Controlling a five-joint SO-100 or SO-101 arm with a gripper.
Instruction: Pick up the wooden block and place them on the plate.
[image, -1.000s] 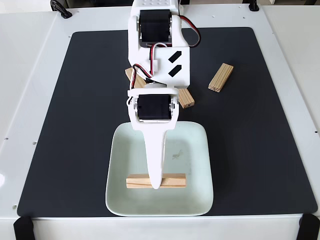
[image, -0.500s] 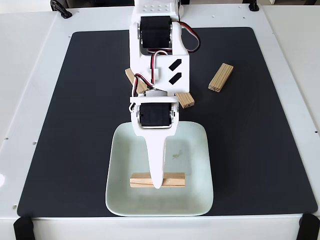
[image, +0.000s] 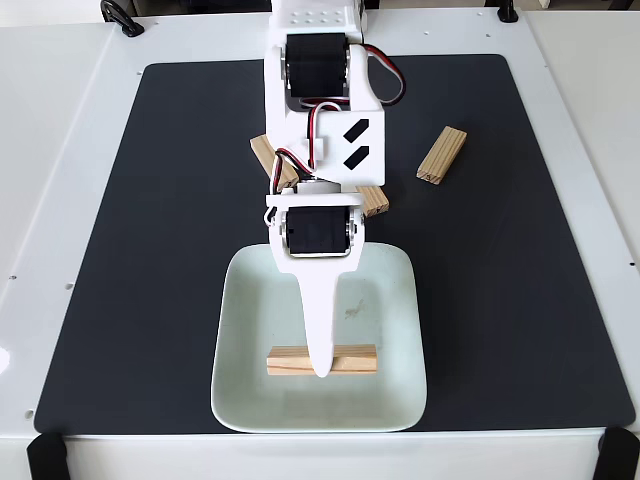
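Note:
Over the pale mint-green plate (image: 392, 300) at the front of the fixed view, my white gripper (image: 322, 366) points down and is shut on a wooden block (image: 353, 359). That block lies crosswise, low over the plate's front part. Three more wooden blocks lie on the black mat. One (image: 442, 155) rests free at the right. Another (image: 264, 154) pokes out from under the arm at the left. The last (image: 374, 200) peeks out beside the wrist, just behind the plate's rim.
The black mat (image: 520, 300) covers most of the white table (image: 60, 200). The arm's body (image: 318, 110) reaches in from the back centre and hides part of the mat. Black clamps (image: 48, 455) sit at the front corners.
The gripper and the block in it have shifted a little to the right over the plate. The wrist has come slightly forward. The other blocks have not moved.

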